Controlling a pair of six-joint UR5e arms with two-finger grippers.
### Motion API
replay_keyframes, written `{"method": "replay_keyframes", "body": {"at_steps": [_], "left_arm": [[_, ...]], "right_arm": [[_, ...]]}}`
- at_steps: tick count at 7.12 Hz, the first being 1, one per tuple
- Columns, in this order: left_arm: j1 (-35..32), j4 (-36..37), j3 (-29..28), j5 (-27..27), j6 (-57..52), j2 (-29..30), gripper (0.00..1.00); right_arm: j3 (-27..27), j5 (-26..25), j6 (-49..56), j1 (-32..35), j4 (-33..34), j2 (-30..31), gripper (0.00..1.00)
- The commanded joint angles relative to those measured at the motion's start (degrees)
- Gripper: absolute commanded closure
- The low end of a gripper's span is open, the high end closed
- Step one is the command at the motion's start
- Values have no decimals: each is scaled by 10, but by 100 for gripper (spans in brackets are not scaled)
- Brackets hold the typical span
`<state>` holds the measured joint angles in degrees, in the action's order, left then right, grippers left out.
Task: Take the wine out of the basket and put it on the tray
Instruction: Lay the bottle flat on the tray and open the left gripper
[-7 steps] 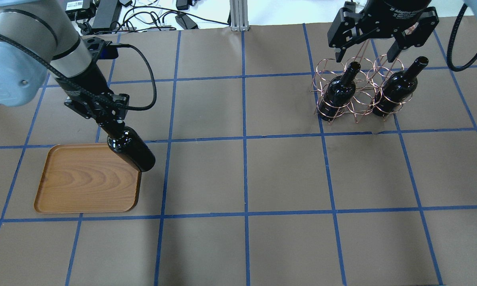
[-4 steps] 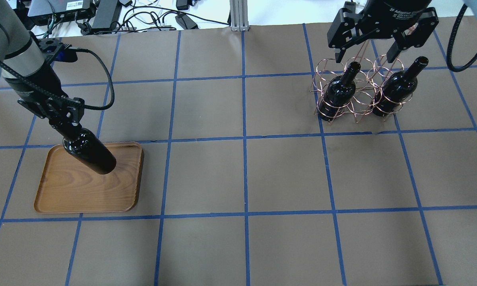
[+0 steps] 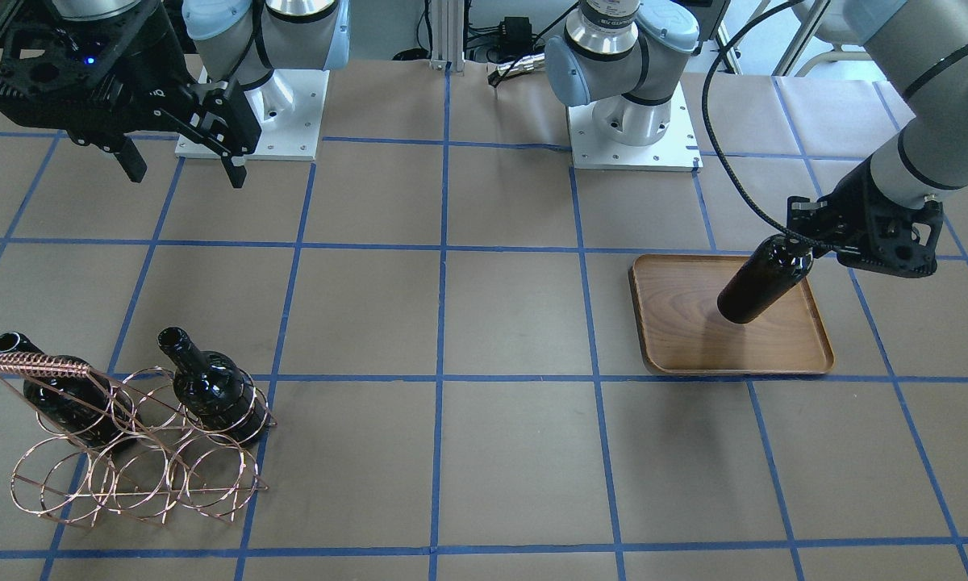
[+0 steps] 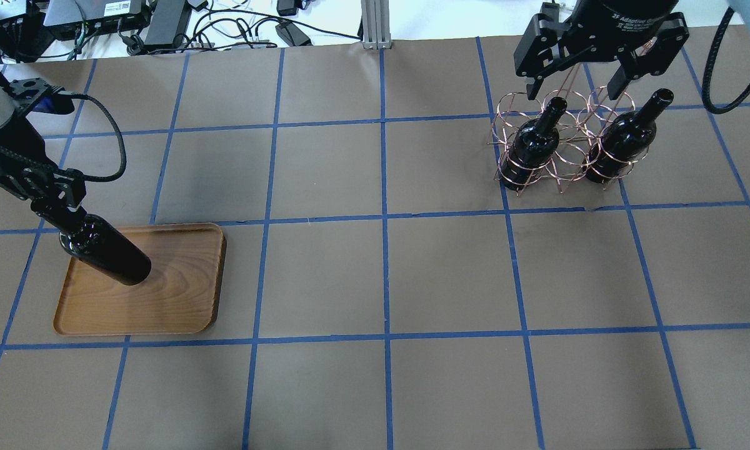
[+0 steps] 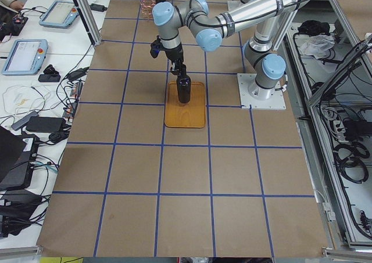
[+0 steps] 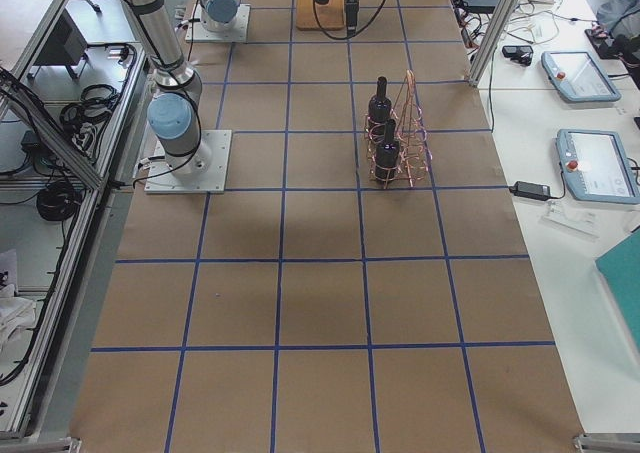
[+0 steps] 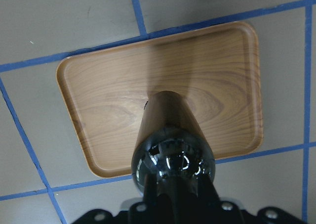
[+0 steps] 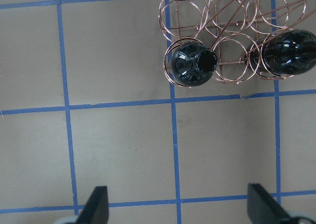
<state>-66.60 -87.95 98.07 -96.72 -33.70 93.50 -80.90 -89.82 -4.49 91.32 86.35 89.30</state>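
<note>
My left gripper is shut on the neck of a dark wine bottle and holds it upright over the wooden tray. I cannot tell whether its base touches the wood. The bottle is in the lower middle of the left wrist view, with the tray below it. The copper wire basket stands at the far right and holds two more bottles. My right gripper is open and empty, hovering above the basket.
Cables and power supplies lie beyond the table's far edge, beside an aluminium post. The two arm bases stand on the robot's side. Blue tape lines grid the brown table.
My left arm has carried the bottle leftward, from the tray's right edge to over its left half. The right gripper and the basket have not moved.
</note>
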Motion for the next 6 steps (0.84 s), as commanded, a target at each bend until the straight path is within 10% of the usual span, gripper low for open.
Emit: {"method": "replay_keyframes", "body": {"at_steps": [1, 5, 6], "left_arm": [[6, 30, 26, 1, -5, 6, 100], [6, 30, 33, -2, -21, 4, 96], [6, 30, 33, -1, -19, 4, 73]], "right_arm": [[0, 0, 0, 0, 0, 0, 0], [0, 0, 0, 0, -1, 0, 0], [0, 0, 0, 0, -1, 0, 0]]}}
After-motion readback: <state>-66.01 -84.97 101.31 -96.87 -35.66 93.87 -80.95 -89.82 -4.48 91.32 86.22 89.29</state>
